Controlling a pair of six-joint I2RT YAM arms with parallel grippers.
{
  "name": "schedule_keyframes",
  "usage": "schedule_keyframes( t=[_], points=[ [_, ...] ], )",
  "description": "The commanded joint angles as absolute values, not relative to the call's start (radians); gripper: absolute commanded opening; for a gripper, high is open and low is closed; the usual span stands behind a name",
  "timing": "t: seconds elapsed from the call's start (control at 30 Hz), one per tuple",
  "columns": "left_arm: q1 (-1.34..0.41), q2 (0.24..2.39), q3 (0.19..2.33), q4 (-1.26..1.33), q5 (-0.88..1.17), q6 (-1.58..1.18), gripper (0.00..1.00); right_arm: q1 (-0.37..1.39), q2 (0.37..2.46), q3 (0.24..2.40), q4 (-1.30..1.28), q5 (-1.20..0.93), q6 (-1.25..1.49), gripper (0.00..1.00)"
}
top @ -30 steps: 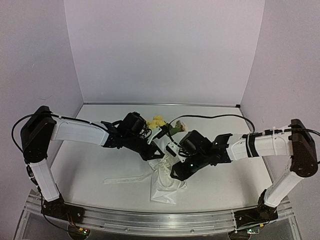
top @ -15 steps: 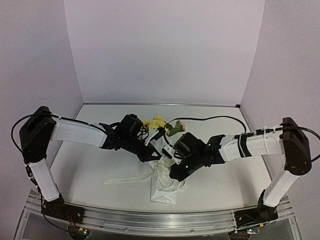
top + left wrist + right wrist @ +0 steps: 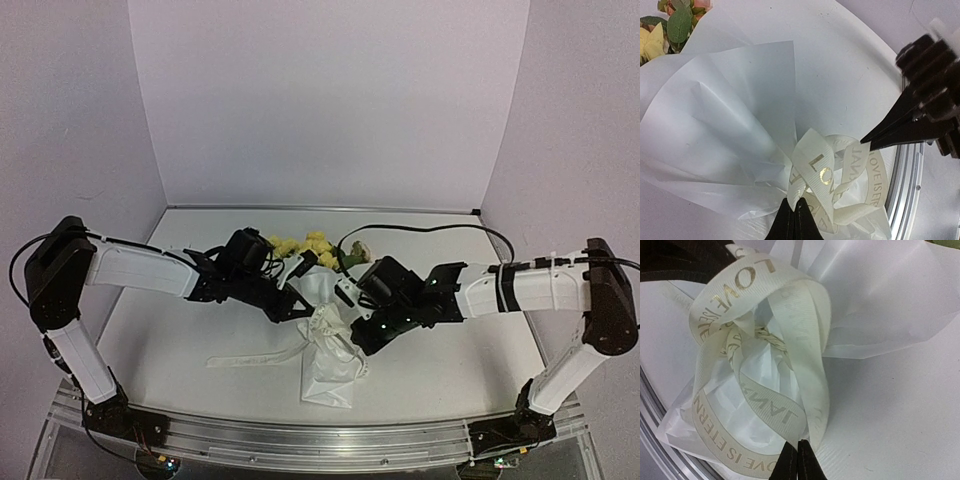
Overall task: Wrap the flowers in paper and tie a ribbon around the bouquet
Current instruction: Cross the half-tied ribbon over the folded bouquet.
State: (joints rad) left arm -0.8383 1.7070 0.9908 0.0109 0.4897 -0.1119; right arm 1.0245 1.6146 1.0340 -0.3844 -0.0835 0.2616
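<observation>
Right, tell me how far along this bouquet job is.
Done: the paper is gathered around the flowers, which poke out of its far end, and the ribbon is looped at the waist. In hand: the left fingers and right fingers are each pinched shut on a ribbon loop, apparently drawing the bow. Left: the loops look loose, so pull them snug, then let go.

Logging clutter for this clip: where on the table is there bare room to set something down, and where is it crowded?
Bare table runs behind the flowers, and near right, in front of the right arm. Near left, only the ribbon tail crosses it. The centre is crowded: left tool and right tool both pinch ribbon loops on the bouquet.
</observation>
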Motion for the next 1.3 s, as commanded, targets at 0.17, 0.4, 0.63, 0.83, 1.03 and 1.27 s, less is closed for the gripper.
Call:
schedule_keyframes(
  t=[0.17,0.4,0.63,0.83,1.03,1.27],
  points=[
    [-0.831,1.619,0.937,0.057,0.42,-0.15,0.0,1.025,1.55,1.003,-0.504,0.074,0.227,0.0],
    [-0.831,1.599,0.91,0.044,0.337,-0.18,0.0,1.017,1.535,0.978,-0.516,0.14,0.227,0.0],
    [-0.829,1.55,0.834,0.054,0.243,-0.258,0.0,0.976,1.542,0.996,-0.559,0.201,0.226,0.0],
    [-0.828,1.508,0.768,0.076,0.184,-0.323,0.0,0.947,1.605,1.058,-0.603,0.173,0.203,0.0],
    [-0.821,1.471,0.711,0.09,0.13,-0.376,0.0,0.943,1.665,1.148,-0.736,0.237,0.158,0.0],
    [-0.806,1.438,0.659,0.094,0.054,-0.427,0.0,0.923,1.703,1.235,-0.851,0.325,0.071,0.0]
  ],
)
